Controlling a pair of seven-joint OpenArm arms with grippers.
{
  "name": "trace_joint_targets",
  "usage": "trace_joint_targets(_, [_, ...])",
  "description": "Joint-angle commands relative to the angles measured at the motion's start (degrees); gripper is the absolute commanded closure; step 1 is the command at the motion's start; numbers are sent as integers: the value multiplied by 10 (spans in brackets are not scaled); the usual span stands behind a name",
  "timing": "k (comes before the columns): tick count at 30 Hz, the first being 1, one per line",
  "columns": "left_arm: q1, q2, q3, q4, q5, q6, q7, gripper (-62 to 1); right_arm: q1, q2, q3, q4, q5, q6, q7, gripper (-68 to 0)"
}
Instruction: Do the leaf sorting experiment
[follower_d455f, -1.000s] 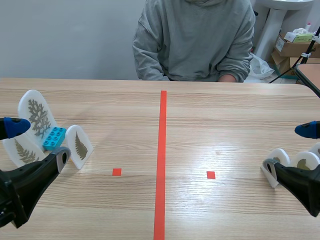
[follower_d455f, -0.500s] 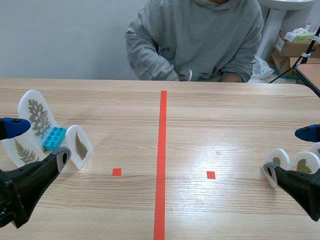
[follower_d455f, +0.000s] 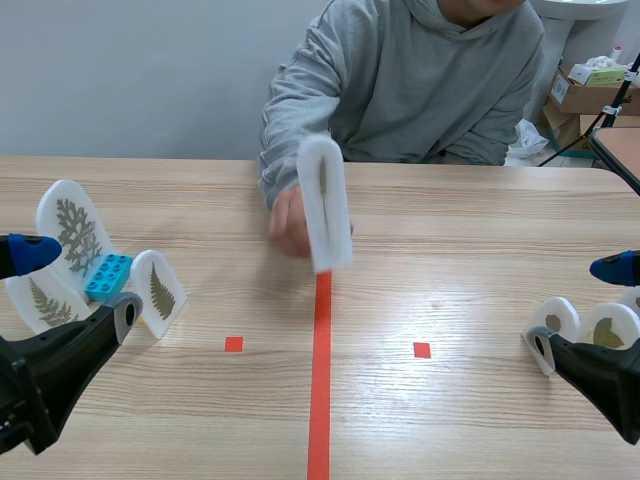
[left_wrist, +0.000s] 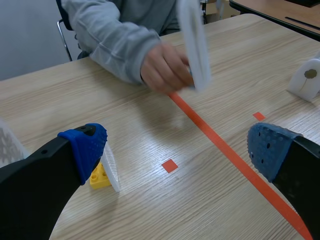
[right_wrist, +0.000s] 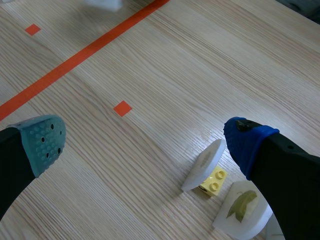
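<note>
- The left claw (left_wrist: 177, 150) is wide apart, holding nothing; fern cards (follower_d455f: 75, 225) and a blue brick (follower_d455f: 108, 275) sit just beside it.
- The right claw (right_wrist: 147, 142) is wide apart too, near leaf cards (right_wrist: 242, 207) and a yellow brick (right_wrist: 214, 181).
- Bare table (follower_d455f: 470, 260) lies between the claws.
- A person's hand (follower_d455f: 288, 222) holds a blurry white card (follower_d455f: 325, 200) over the red line (follower_d455f: 320, 400); its leaf is hard to see.
- Both arms are raised above the table.

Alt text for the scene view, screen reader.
A person in a grey hoodie holds a white arched card upright above the orange-red centre line. The open left gripper sits by three white fern cards and a blue toy brick; the open right gripper by more white leaf cards.
</note>
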Motion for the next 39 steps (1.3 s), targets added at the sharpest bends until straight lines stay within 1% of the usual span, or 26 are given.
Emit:
trace_joint_targets(1, [-3, 3, 3, 12, -1, -1, -8, -602, 5, 6, 9, 8, 7, 7, 8, -679])
trace_joint_targets(9, [-3, 3, 3, 12, -2, -1, -8, -602, 5, 6, 9, 8, 20, 7, 9, -679])
trace_joint_targets(39, [-3, 3, 3, 12, -2, -1, -8, -602, 5, 6, 9, 8, 19, 7, 8, -679])
